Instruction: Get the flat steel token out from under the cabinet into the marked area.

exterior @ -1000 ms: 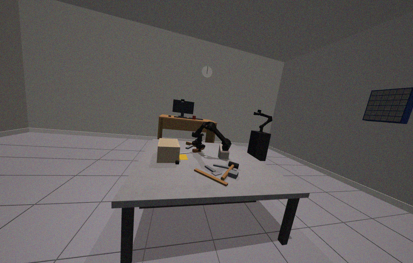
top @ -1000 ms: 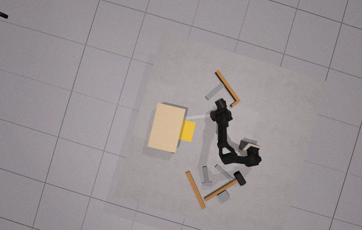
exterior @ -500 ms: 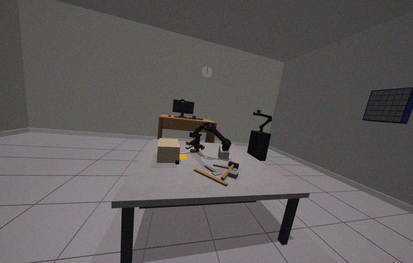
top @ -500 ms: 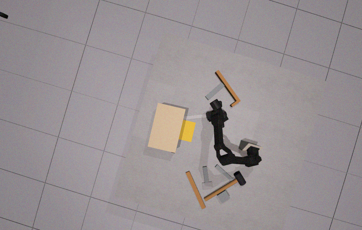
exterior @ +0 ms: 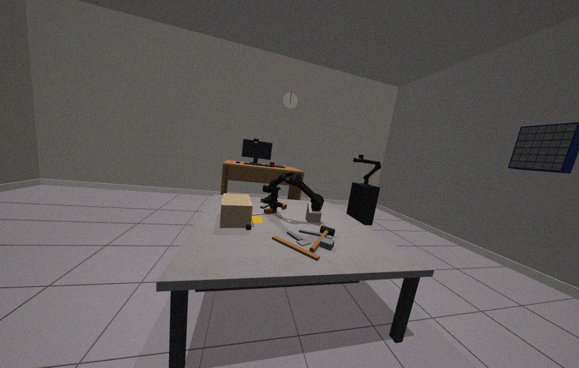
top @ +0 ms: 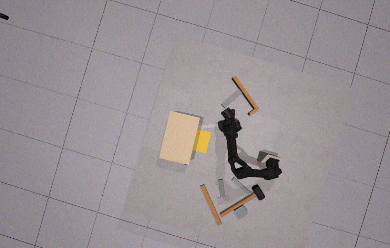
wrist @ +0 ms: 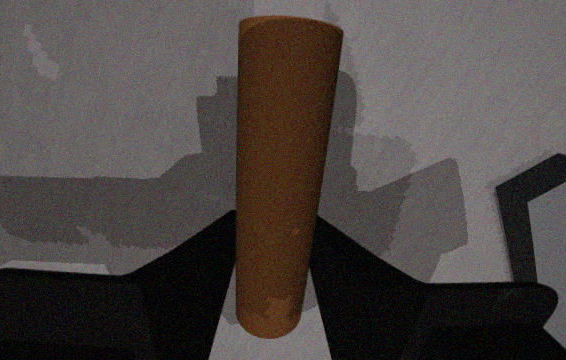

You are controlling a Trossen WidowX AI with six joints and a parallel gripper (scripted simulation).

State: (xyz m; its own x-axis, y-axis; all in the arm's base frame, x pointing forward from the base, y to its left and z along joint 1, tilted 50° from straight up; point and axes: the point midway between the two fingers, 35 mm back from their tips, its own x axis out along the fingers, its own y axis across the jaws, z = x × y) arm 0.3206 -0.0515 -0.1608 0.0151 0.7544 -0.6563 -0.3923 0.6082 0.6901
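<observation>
My gripper [top: 224, 124] [exterior: 271, 209] [wrist: 273, 220] points down and is shut on the round orange-brown handle [wrist: 283, 150] [exterior: 269, 211] of a tool. The tool's thin pale shaft [top: 210, 126] [exterior: 259, 214] runs from my gripper to the front of the beige cabinet [top: 179, 137] [exterior: 236, 212]. Its far end is hidden at the cabinet's edge in the overhead view. The yellow marked area [top: 204, 141] [exterior: 257, 220] lies in front of the cabinet, beside the shaft. The steel token cannot be seen, and the space under the cabinet is hidden.
A grey bar [top: 231, 97] [wrist: 563, 240] and an angled orange piece [top: 245, 92] lie close beyond my gripper. A black-headed hammer [top: 258, 192] [exterior: 327, 230], an orange stick [top: 210, 205] [exterior: 295, 247] and grey pieces [top: 221, 188] lie on the other side. A small black block [exterior: 248, 227] is by the cabinet.
</observation>
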